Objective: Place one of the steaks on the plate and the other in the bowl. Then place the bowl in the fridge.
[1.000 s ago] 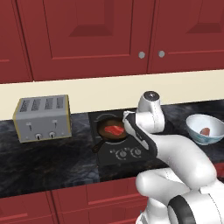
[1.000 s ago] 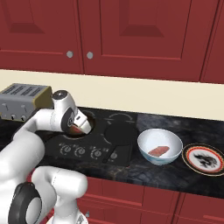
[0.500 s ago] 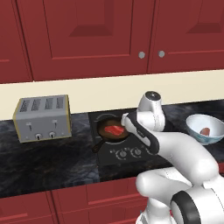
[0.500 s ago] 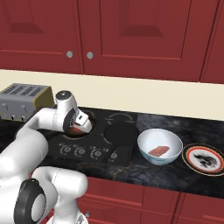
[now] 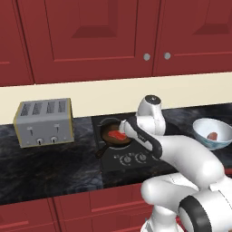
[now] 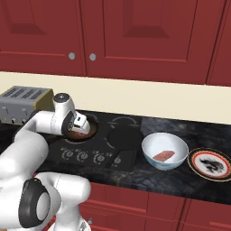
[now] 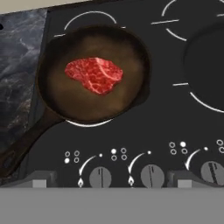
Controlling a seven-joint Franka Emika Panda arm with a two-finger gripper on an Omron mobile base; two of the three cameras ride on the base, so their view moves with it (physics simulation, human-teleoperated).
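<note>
The released gripper (image 6: 82, 127) is hovering over a frying pan (image 7: 94, 74), a steak (image 7: 94, 75) lying in its middle.

Below the hand, a matt dark pan (image 7: 94, 78) with a dull brownish floor holds a moist, marbled steak (image 7: 94, 74). The hob (image 7: 175, 96) around it is smooth black glass. Right of the hand, the bowl (image 6: 165, 151) looks glazed ceramic.
</note>
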